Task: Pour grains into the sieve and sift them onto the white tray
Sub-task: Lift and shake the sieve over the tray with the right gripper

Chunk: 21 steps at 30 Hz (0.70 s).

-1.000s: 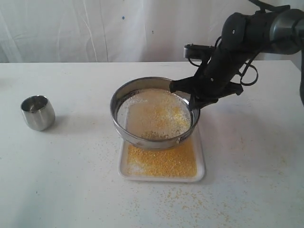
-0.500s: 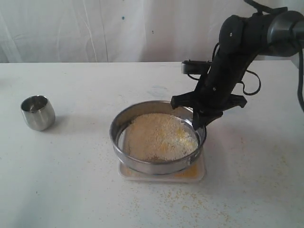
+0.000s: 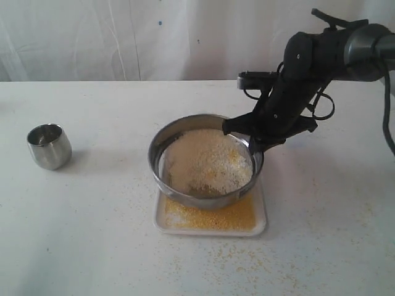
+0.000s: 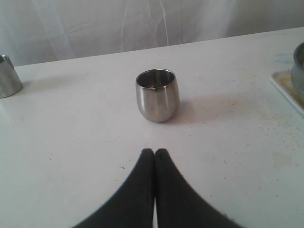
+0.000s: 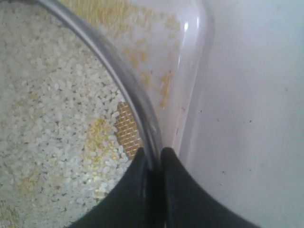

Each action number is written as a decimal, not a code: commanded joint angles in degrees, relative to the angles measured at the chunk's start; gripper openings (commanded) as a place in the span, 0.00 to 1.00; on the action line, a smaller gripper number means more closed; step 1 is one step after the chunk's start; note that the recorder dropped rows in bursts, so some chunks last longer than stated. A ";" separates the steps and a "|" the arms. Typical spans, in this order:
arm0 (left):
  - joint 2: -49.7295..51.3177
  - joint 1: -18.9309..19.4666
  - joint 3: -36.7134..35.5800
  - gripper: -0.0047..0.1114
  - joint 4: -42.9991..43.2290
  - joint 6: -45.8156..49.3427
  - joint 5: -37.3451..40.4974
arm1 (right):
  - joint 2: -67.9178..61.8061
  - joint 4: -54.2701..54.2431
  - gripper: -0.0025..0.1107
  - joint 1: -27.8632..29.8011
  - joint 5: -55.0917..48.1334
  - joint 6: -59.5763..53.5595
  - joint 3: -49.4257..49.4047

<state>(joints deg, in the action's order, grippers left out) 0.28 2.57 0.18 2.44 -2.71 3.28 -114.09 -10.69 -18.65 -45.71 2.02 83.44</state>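
White table, right gripper pinching sieve rim, held above white tray

Silver sieve holds pale beige grains flecked yellow; its mesh looks brassy, though little shows. White tray bears golden-yellow grains. Shiny steel cup, centre left. White surface, yellow-speckled. Black right pincer.

Two steel cups, one sieve, one white tray, one left gripper and one right gripper.
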 commanded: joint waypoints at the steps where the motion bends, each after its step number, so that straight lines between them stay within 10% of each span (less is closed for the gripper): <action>1: -0.28 0.03 -0.18 0.04 -0.47 0.04 -0.29 | 0.85 -6.47 0.02 0.02 -7.59 1.69 -0.25; 6: -0.28 0.03 -0.18 0.04 -0.47 0.04 -0.29 | 0.36 -4.88 0.02 0.01 6.42 -1.64 -0.88; 11: -0.28 0.03 -0.18 0.04 -0.47 0.04 -0.29 | 0.49 -8.30 0.02 -0.34 -9.92 -0.71 -1.39; 17: -0.28 0.03 -0.18 0.04 -0.47 0.04 -0.29 | 0.36 -4.53 0.02 -0.32 4.14 -2.02 -2.24; 21: -0.28 0.03 -0.18 0.04 -0.47 0.04 -0.29 | 0.48 -6.38 0.02 -0.33 -6.12 1.26 -2.39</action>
<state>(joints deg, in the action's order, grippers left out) 0.28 2.57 0.18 2.44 -2.71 3.28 -114.52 -15.48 -19.24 -45.73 2.14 80.97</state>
